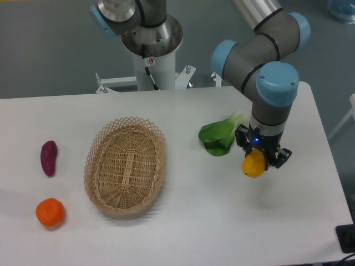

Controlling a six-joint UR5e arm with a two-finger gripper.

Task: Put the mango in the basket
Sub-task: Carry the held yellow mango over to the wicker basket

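The end effector [258, 157] grips the mango [254, 165], well right of the basket [126, 165] and just beyond the bok choy [221, 136]. It should carry the fruit high over the leaf, then lower it inside the rim.

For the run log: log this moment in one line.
tool: shut on mango | mango: right of bok choy | basket: empty

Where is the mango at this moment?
The mango is on the right side of the camera view, held in the gripper, just right of the green leafy vegetable and far from the basket.
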